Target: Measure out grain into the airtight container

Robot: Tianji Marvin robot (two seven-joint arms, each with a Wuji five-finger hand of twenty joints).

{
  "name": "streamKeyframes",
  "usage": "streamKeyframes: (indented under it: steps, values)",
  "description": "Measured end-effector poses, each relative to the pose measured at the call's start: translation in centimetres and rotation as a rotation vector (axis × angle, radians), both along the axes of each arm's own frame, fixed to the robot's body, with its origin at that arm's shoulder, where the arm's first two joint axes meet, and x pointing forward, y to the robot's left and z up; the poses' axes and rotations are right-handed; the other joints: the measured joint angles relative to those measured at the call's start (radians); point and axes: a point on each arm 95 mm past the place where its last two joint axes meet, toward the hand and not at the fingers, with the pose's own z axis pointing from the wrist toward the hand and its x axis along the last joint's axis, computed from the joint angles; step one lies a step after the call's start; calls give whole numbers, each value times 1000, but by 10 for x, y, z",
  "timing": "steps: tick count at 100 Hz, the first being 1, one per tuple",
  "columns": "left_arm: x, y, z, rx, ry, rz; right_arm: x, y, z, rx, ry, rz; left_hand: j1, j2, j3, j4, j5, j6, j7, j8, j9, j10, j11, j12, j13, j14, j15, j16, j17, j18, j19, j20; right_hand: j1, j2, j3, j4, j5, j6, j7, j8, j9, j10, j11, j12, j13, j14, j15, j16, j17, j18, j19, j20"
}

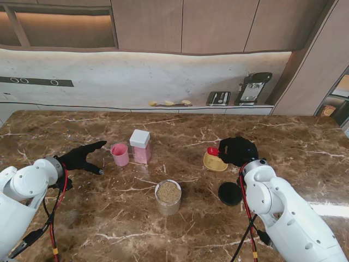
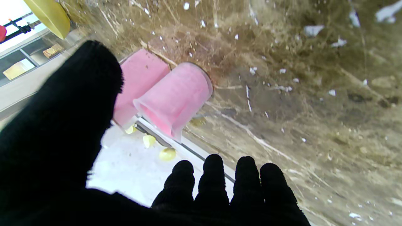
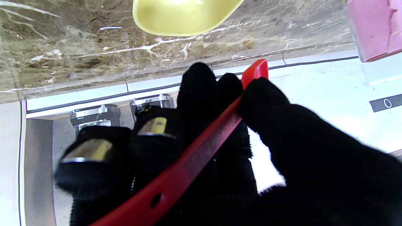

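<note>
Right wrist view: right robot hand (image 3: pixel 220 141) is gripping the red scoop (image 3: pixel 201 147); left robot hand (image 1: pixel 82 157) is open, empty.

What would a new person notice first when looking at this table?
Probably the pink pair left of centre: a pink cup beside a pink container with a white lid, the open left hand close by. Nearer to me stands an open jar of grain. On the right, the right hand grips a red scoop near a yellow bowl.
</note>
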Motion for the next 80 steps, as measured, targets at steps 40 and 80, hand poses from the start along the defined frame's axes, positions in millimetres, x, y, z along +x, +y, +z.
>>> streamKeyframes:
  steps: [40,80]
  values:
    - [7,-13,-27,-5,-4,48,0,-1,-1,4,-2,7,-40,-10,32,-12,0,25,-25,-1,0,-5,-22,-12,0,-1,-1,0,-1,0,-38,24,0,0,0,0,0,0,0,0,0,0,4,0,0,-1,9,0,0,0,0,0]
    - [15,-32,-48,-29,49,57,0,2,-1,6,-3,17,-54,-10,30,-12,0,25,-25,-11,-10,-5,-36,-13,-25,-4,-14,0,-27,-11,-68,49,0,0,0,0,0,0,0,0,0,-1,5,0,0,-2,9,0,1,-1,0,0]
